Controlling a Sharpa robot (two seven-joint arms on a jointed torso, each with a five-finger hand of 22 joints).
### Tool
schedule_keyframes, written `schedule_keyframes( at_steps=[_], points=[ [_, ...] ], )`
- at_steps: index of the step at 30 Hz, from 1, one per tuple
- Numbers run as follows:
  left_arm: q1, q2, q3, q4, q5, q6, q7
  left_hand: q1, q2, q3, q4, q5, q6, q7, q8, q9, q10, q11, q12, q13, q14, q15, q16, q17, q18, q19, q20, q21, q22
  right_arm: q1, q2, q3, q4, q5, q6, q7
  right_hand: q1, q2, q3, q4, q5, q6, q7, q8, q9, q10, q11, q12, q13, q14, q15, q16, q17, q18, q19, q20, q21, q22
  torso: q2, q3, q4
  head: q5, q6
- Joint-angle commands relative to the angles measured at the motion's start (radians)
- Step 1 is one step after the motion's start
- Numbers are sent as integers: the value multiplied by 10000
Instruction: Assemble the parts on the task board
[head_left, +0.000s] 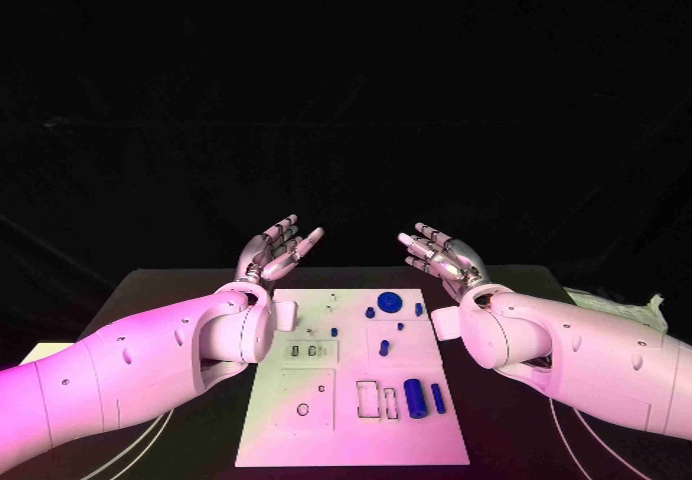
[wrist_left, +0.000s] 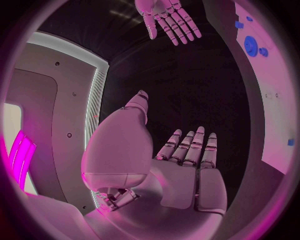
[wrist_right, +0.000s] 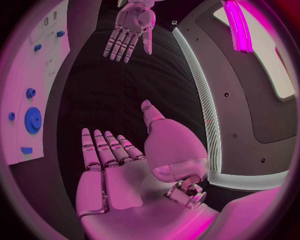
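blue cylinder (head_left: 414, 396) lies lengthwise on task board (head_left: 317, 440).

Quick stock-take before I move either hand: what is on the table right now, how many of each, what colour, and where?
task board: one, white, middle of the black table, between the two arms.
gear: one, blue, round, far end of the board, right of centre.
small parts: several, blue, scattered around the gear and down the board's middle; exact count too small to tell.
long parts: two, blue, side by side on the near right of the board.
table: one, black, under the board.
pale object: one, at the table's right edge; cannot identify.
left hand: raised beyond the board's far left, fingers apart, holding nothing.
right hand: raised beyond the far right, fingers apart, holding nothing.
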Motion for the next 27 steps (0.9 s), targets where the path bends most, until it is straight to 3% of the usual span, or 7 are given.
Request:
schedule_keyframes(
  at_steps=[1, 6, 8, 12, 15, 22, 27],
  points=[
    [22, 24, 2, -18, -318, 713, 59, 461, 8, 102, 140, 60, 349, 1130, 101, 39, 319, 141, 94, 43, 381, 76, 97, 53, 218, 183, 177, 88, 51, -21, 24, 50, -135, -1354, 1928, -805, 882, 40, 80, -403, 87, 814, 1474, 134, 84, 1215, 104, 185, 106, 1335, 70, 200, 110, 450, 1396, 66, 298, 171, 0, -4, 3, -2, -1],
    [22, 24, 2, -18, -318, 713, 59, 473, 292, 303, 122, 14, 827, 1390, 161, 77, 1065, 411, 169, 94, 1728, 265, 361, 196, 306, 1166, 177, 396, 215, -30, 32, 103, -251, -1685, 2418, -1021, 1564, -8, 176, -889, 47, 2913, 1338, 387, 250, 4855, -49, 875, 324, 4801, -174, 840, 302, 887, 3553, 68, 803, 356, 0, -4, 3, -2, -1],
    [22, 24, 2, -18, -318, 713, 59, 483, 387, 364, 110, 2, 1011, 1417, 172, 87, 1421, 454, 193, 115, 2291, 233, 478, 241, 326, 1668, 166, 555, 288, -31, 32, 106, -259, -1710, 2454, -1037, 1797, -50, 205, -1084, 0, 3715, 1243, 448, 288, 5352, -152, 935, 313, 5264, -282, 854, 301, 997, 3954, 69, 874, 350, 0, -4, 3, -2, -1],
    [35, -385, 1, 112, -156, 1012, 137, 548, 680, 526, 59, -32, 1555, 1455, 238, 129, 2373, 445, 288, 176, 3616, 93, 826, 362, 449, 3142, 148, 1021, 503, 51, -84, 113, -600, -3923, 1488, -296, 2055, -95, 242, -1311, -61, 5042, 1060, 561, 360, 6010, -364, 1012, 317, 5991, -506, 945, 325, 1197, 4535, 40, 1086, 382, 76, -27, -39, -210, 33],
    [33, -458, -1, 217, -120, 1031, 159, 671, 929, 644, -36, -38, 2450, 1441, 381, 200, 4173, 327, 567, 304, 4412, -140, 1273, 454, 665, 4580, 133, 1549, 720, 72, -103, 117, -652, -4576, 1333, -238, 2193, -70, 324, -1467, -77, 6227, 936, 603, 394, 6581, -527, 975, 289, 6724, -716, 980, 309, 1234, 5140, -68, 1290, 384, 110, -40, -43, -233, 49],
    [30, -758, -1, 773, 88, 1327, 21, 1264, 1200, 737, -647, -92, 4229, 1315, 731, 316, 5263, 164, 856, 325, 4819, -301, 1563, 399, 843, 5111, 121, 1786, 724, 161, -203, 187, -733, -6640, 1084, -359, 2249, -118, 598, -1776, -57, 6926, 844, 459, 380, 7385, -720, 749, 298, 7674, -964, 884, 336, 1256, 5834, -330, 1440, 328, 331, -95, 16, -394, 248],
    [32, -1009, 0, 1235, 431, 1358, -172, 1648, 1122, 688, -1177, -100, 4678, 1266, 787, 311, 5456, 102, 922, 316, 5055, -374, 1725, 377, 901, 5239, 113, 1809, 675, 234, -254, 274, -832, -7856, 1135, -839, 2197, -199, 777, -1942, -2, 7041, 813, 404, 373, 7693, -787, 599, 297, 8109, -1096, 852, 369, 1249, 6267, -505, 1596, 354, 482, -115, 105, -419, 215]
  ],
)
